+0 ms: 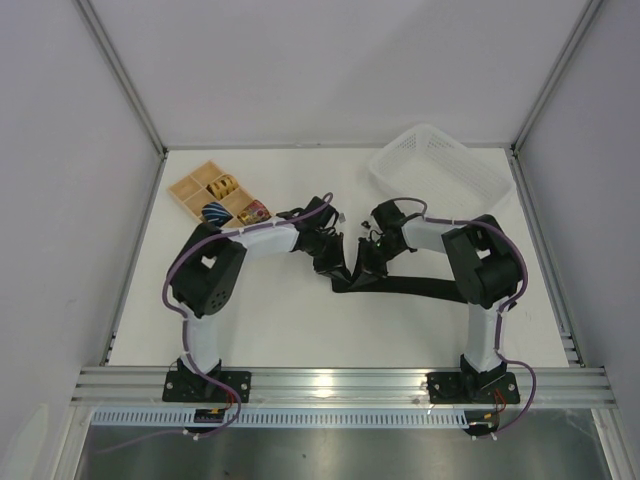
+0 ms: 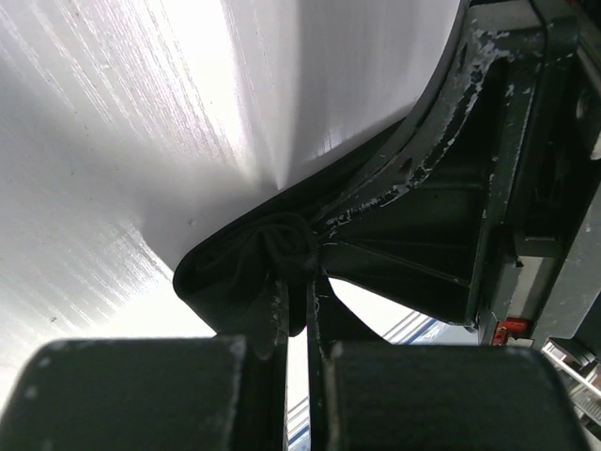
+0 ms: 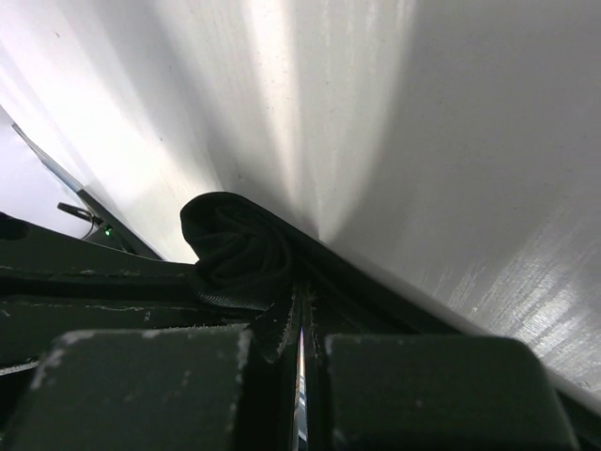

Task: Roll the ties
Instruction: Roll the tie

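Note:
A black tie (image 1: 420,288) lies across the white table, its flat length running right toward the right arm's base. Its left end is bunched into a small coil (image 2: 235,277) between the two grippers. My left gripper (image 1: 333,263) and right gripper (image 1: 366,262) meet tip to tip over that coil. In the left wrist view the left gripper (image 2: 299,282) is shut on the coil's fabric, with the right gripper's body (image 2: 470,188) right behind it. In the right wrist view the right gripper (image 3: 302,299) is shut on the coil (image 3: 239,249) from the other side.
A wooden compartment box (image 1: 190,190) at the back left holds rolled ties, a yellow one (image 1: 224,185), a blue one (image 1: 215,212) and a red-gold one (image 1: 254,212). A white plastic basket (image 1: 440,170) stands at the back right. Metal frame posts border the table.

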Robot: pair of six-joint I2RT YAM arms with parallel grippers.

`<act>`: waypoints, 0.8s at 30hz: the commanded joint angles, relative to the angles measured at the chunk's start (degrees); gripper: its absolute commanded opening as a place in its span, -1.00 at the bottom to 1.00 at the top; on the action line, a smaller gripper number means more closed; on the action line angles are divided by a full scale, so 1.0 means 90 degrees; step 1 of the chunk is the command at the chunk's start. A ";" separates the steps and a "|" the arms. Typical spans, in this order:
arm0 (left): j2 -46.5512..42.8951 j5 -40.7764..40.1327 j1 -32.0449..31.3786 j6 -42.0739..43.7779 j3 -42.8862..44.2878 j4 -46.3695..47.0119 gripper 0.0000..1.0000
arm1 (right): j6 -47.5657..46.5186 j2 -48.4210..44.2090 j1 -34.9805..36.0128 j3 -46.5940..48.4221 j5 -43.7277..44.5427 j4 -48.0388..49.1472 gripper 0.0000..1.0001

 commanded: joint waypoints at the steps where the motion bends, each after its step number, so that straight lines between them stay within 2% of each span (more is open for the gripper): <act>1: 0.0243 -0.0049 -0.0155 -0.0043 0.0054 0.0104 -0.99 | 0.0065 -0.0227 -0.0080 -0.0004 0.0360 0.0040 -1.00; 3: 0.0291 -0.0078 -0.0165 -0.0023 0.0024 0.0123 -0.96 | 0.0104 -0.0344 -0.0158 0.0045 0.0418 -0.0125 -1.00; 8: 0.0331 -0.0117 -0.0175 -0.0052 -0.0219 0.0308 -0.76 | 0.0095 -0.0745 -0.0392 0.0260 0.0555 -0.0623 -1.00; 14: 0.0009 -0.0176 -0.0184 -0.0014 -0.0678 0.0718 -0.24 | -0.0384 -0.0853 -0.0773 0.0523 0.0429 -0.1015 -1.00; 15: -0.0040 -0.0176 -0.0194 0.0006 -0.0747 0.0825 -0.07 | -0.0413 -0.0833 -0.0803 0.0553 0.0341 -0.1025 -1.00; 20: -0.0245 -0.0137 -0.0204 0.0035 -0.1040 0.1080 0.17 | -0.0423 -0.0638 -0.0813 0.0650 -0.0205 -0.0908 -1.00; 24: -0.0392 -0.0088 -0.0223 0.0045 -0.1284 0.1392 0.26 | -0.0394 -0.0394 -0.0784 0.0806 -0.0742 -0.0878 -1.00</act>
